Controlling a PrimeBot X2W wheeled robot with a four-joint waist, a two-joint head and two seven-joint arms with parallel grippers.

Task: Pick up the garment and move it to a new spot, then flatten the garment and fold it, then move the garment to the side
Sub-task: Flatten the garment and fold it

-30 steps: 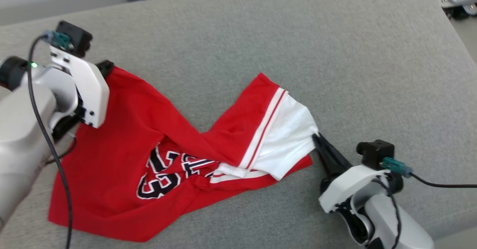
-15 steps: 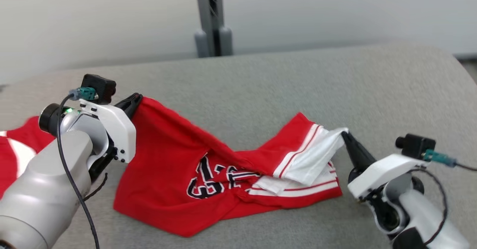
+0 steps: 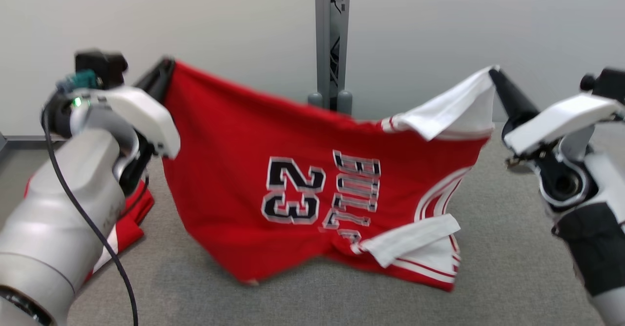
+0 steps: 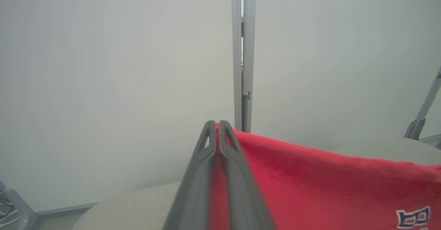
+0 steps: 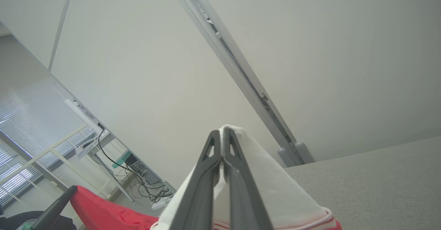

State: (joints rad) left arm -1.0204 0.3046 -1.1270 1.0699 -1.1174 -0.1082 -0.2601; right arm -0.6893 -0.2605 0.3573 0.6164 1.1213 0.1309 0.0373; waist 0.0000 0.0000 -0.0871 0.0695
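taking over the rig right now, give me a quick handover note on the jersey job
Left gripper: shut on a red corner of the jersey.
Right gripper: shut on the jersey's white edge.
Jersey: held up and stretched between both grippers over the grey surface, print facing the head camera. Its lower edge hangs at or near the surface. Another red cloth lies by the left arm.
Done: pickup.
Left: set it down at a new spot, flatten, fold, move it aside.
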